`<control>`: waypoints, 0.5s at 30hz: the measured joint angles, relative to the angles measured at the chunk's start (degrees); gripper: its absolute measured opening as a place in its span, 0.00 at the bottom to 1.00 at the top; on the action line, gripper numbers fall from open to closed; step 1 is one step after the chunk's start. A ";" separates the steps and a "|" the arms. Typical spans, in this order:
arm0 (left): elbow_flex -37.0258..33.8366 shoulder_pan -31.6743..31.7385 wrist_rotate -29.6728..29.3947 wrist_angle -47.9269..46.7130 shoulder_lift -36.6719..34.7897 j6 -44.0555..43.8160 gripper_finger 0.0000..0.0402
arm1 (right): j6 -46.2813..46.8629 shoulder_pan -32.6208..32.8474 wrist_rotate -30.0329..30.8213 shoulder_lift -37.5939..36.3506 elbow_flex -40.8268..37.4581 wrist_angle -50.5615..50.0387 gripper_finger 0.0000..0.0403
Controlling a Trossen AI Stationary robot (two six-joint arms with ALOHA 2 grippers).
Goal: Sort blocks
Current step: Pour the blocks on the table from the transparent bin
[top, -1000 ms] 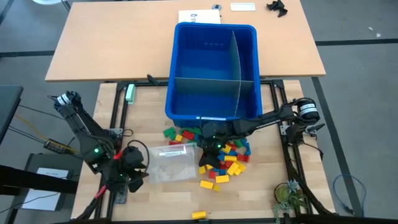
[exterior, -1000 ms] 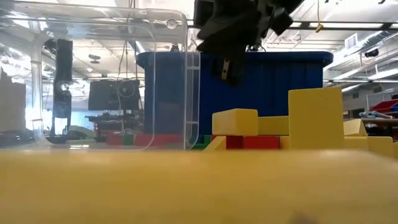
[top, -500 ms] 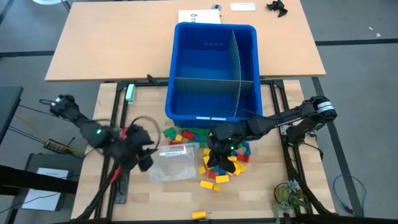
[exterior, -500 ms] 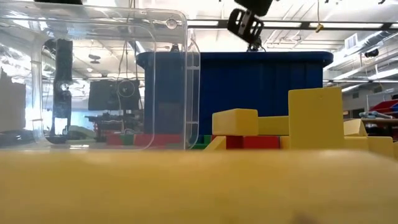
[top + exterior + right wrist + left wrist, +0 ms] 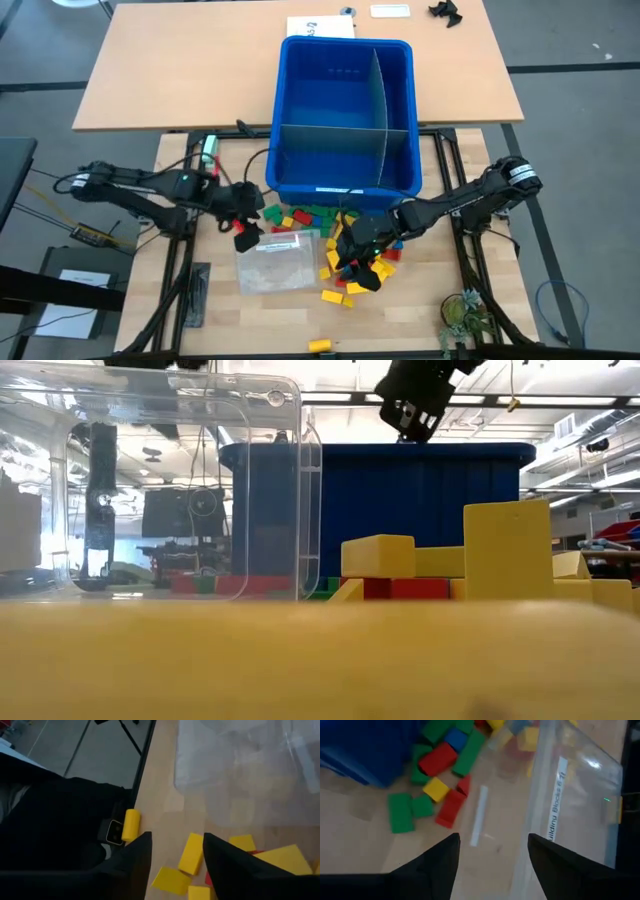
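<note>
The blocks [image 5: 372, 262] lie in a red, yellow, blue and green heap on the wooden table, just in front of the blue bin [image 5: 345, 43]. More of them [image 5: 440, 770] lie beyond the clear tub [image 5: 278, 262]. My left gripper [image 5: 245, 233] hovers open above the tub's far left corner, with nothing between its fingers [image 5: 494, 842]. My right gripper [image 5: 352, 262] hangs open over the near side of the heap, well above the table [image 5: 412, 408]. Yellow blocks [image 5: 192, 853] lie on the table beneath it.
Grey dividers split the blue bin into compartments. One yellow block [image 5: 320, 345] lies alone near the table's front edge [image 5: 131, 825]. A green piece [image 5: 209, 150] sits on the frame at the far left, and a small plant [image 5: 462, 312] stands at the near right.
My left gripper has swung from the table's near left corner toward the far right, to the tub's far left corner, turning as it went. My right gripper has risen from the heap and drifted a little to the right.
</note>
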 joint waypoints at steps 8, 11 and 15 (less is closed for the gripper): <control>-7.23 3.12 15.19 15.46 0.38 5.68 0.53 | 0.80 1.43 0.23 0.00 -0.47 0.15 0.49; -7.18 3.01 17.28 17.07 0.56 5.56 0.47 | 0.79 1.59 0.27 0.00 -0.47 0.15 0.48; -7.52 3.03 18.36 16.89 0.48 4.99 0.45 | 0.83 1.59 0.41 0.02 -0.47 0.31 0.47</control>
